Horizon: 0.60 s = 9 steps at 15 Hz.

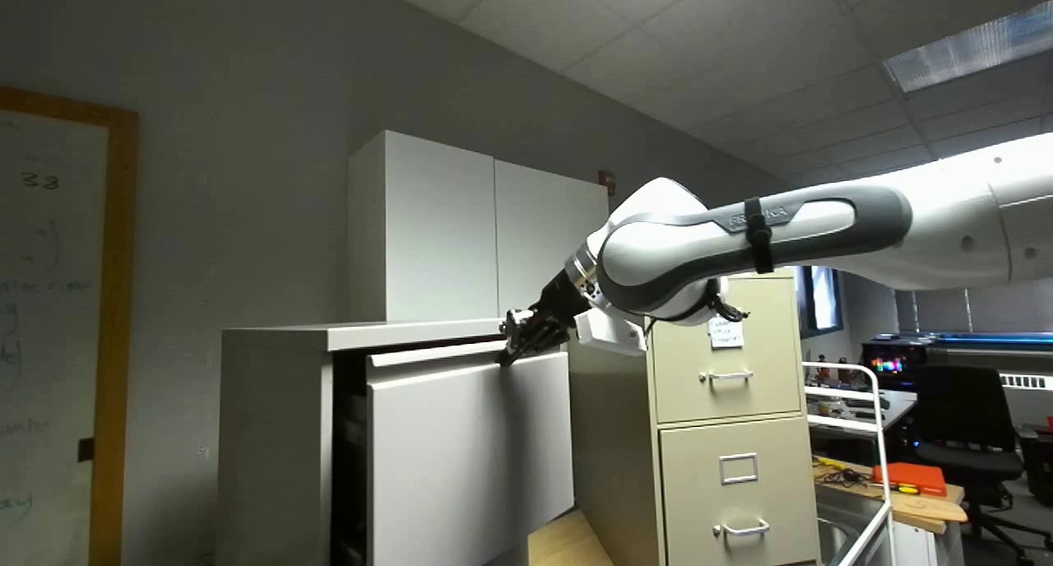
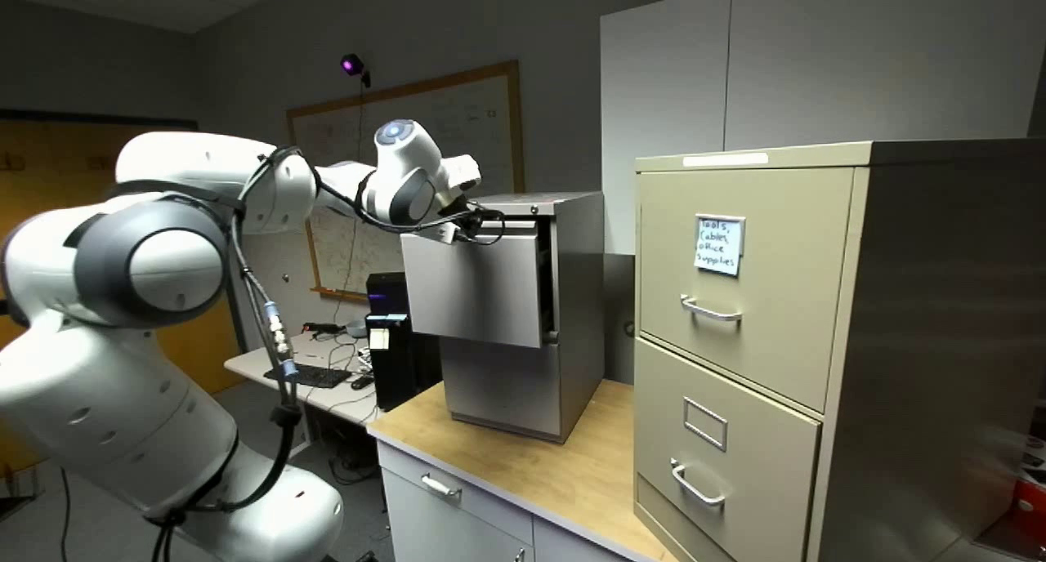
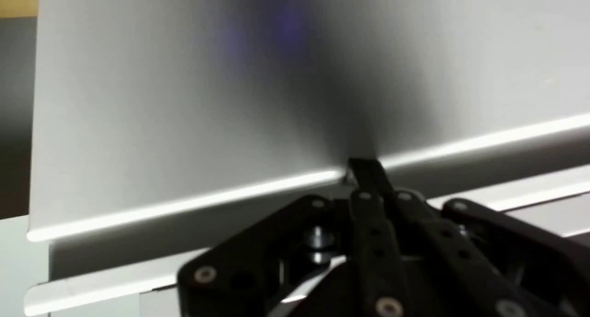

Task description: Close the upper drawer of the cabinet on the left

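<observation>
The upper drawer (image 1: 469, 451) is plain white and flat-fronted. It stands partly out of the light grey-white cabinet (image 1: 276, 443), with a dark gap at its side. In an exterior view the drawer (image 2: 478, 292) and cabinet (image 2: 582, 317) stand on a wooden counter. My gripper (image 1: 504, 357) is at the top edge of the drawer front. In the wrist view the gripper's fingers (image 3: 364, 164) are together, with nothing seen between them. Their tips overlap the bright top edge of the drawer (image 3: 161, 105) and appear to touch it. The drawer's inside is mostly hidden.
A beige filing cabinet (image 1: 736, 492) with handled drawers stands beside the cabinet; it also shows in an exterior view (image 2: 735, 374). A white two-door cupboard (image 1: 440, 229) is on the wall behind. The wooden counter (image 2: 523, 456) lies below. A desk (image 2: 306, 350) stands behind the arm.
</observation>
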{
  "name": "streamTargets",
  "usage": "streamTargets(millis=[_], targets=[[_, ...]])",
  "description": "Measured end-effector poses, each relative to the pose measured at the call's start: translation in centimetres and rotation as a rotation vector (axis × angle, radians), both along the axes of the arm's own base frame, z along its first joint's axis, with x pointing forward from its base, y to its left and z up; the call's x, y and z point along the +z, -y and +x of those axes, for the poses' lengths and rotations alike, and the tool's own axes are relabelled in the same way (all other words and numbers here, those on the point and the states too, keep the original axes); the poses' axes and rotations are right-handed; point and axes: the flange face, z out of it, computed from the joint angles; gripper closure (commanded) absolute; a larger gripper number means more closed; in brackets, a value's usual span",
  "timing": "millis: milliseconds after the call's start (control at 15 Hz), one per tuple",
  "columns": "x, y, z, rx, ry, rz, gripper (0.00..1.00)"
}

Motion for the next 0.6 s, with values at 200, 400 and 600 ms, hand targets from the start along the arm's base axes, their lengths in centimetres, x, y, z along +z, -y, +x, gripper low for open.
streamTargets(millis=[200, 400, 600], targets=[[0.0, 0.1, 2.9, 0.032, -0.037, 0.066, 1.00], [0.1, 0.0, 5.2, 0.053, -0.069, 0.104, 1.00], [0.1, -0.3, 6.9, 0.063, -0.095, 0.126, 1.00]])
